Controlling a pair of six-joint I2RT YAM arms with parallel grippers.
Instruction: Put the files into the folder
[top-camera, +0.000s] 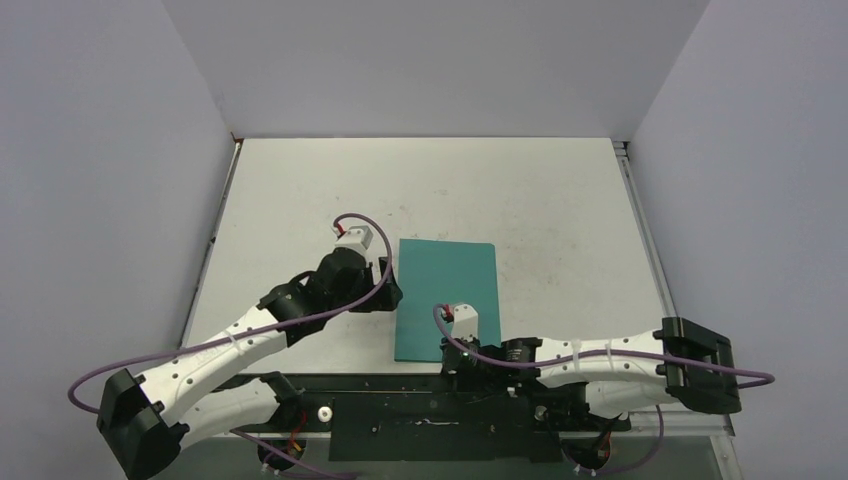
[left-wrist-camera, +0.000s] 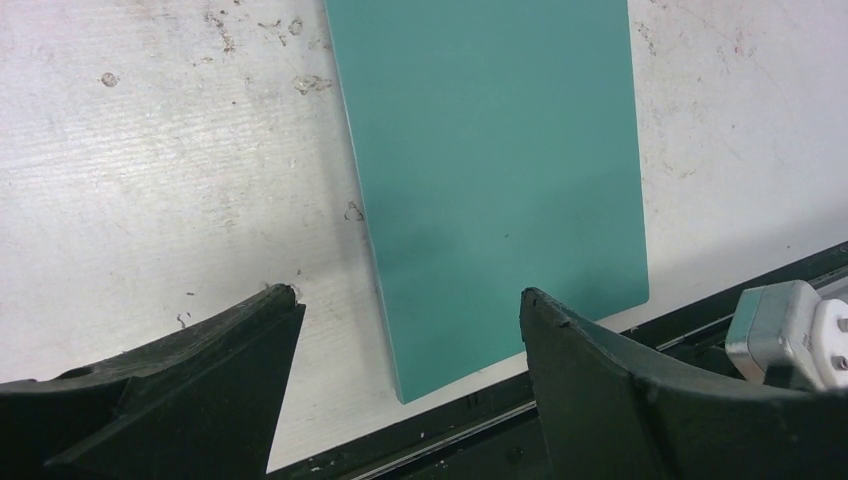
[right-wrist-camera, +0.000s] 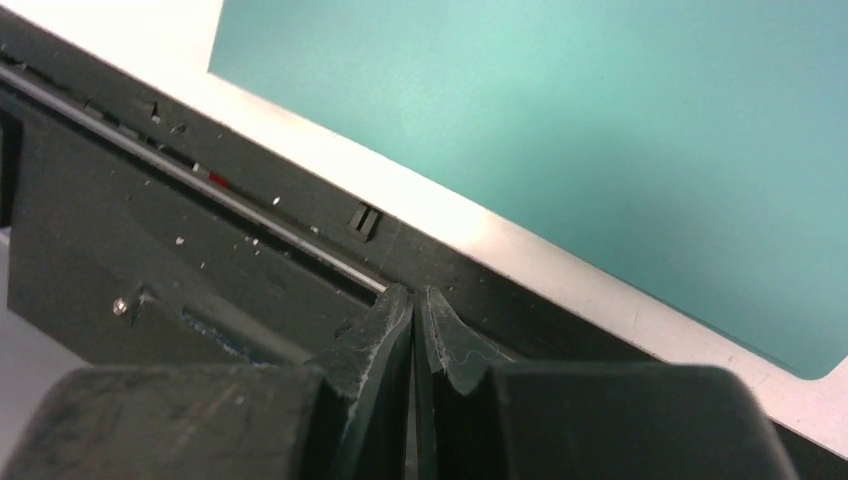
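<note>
Grey walls (top-camera: 420, 60) are enclosing a scuffed white tabletop (top-camera: 540, 200), seen from the overhead camera, with a black rail (top-camera: 430, 400) running along its near edge. Just beyond that rail the teal folder (top-camera: 446, 298) is lying flat, cover up. Its short edge is sitting along the rail and its long axis is pointing away from it, towards the far wall, only slightly skewed. The left gripper (top-camera: 390, 287) is hanging at the folder's left long edge, farther from the rail. The right gripper (top-camera: 462, 358) is sitting at the rail's far side, by the folder's near short edge.

Through the left wrist camera, the left gripper (left-wrist-camera: 408, 295) is showing its two black fingers (left-wrist-camera: 240, 360) standing wide apart with nothing between them. Past the fingertips the folder (left-wrist-camera: 490, 150) is stretching lengthwise away, and its near corner is almost reaching the rail (left-wrist-camera: 450, 435).

Through the right wrist camera, the right gripper (right-wrist-camera: 413, 300) is showing its fingers (right-wrist-camera: 375, 350) pressed together on nothing, hanging over the rail (right-wrist-camera: 200, 250). The folder (right-wrist-camera: 550, 130) is lying beyond the rail, behind a thin strip of tabletop (right-wrist-camera: 500, 232).
</note>
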